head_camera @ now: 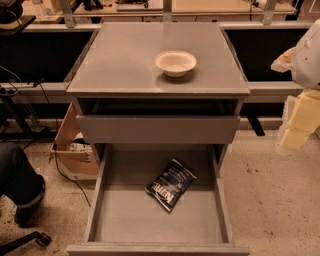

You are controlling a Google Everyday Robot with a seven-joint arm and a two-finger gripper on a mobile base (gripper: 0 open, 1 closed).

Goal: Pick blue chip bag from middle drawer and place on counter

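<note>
The blue chip bag (170,184) lies flat on the floor of the pulled-out middle drawer (100,200), slightly right of centre and turned at an angle, white lettering up. The grey counter (125,60) tops the cabinet and carries a round white bowl (175,63). My gripper (296,131) hangs at the far right edge of the view, beside the cabinet above counter height, well right of and above the bag. It holds nothing that I can see.
A closed grey drawer front (157,129) sits above the open drawer. A cardboard box (72,150) and cables lie on the floor at left. A person's leg and shoe (20,187) are at far left. Wooden tabletops (200,7) stand behind.
</note>
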